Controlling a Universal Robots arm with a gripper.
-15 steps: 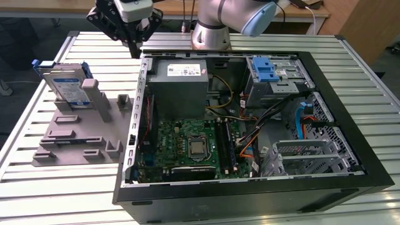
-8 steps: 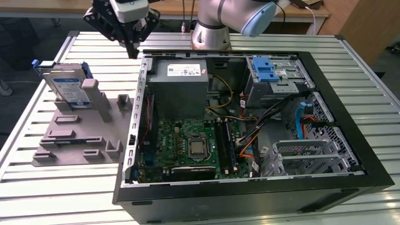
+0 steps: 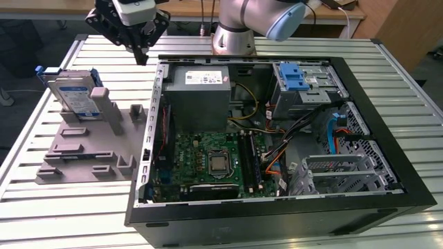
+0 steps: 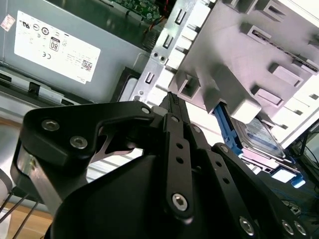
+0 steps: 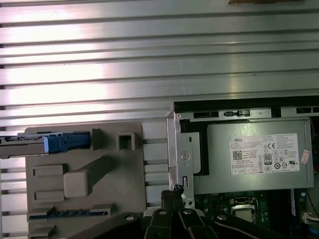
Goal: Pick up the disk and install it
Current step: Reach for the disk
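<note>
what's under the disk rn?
The disk stands on edge on the grey fixture plate, which lies on the slatted table. A grey post covers part of its lower edge, so the seating is hidden.

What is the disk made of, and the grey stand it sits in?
The disk looks like silvery, slightly shiny metal, with a paper-like label and a blue frame that seems plastic. The grey stand looks like dull plastic: matte, blocky and one even colour, though I can't be sure.

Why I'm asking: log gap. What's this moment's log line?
gripper: jaws shut, empty, beside computer case | disk: upright in grey holder
</note>
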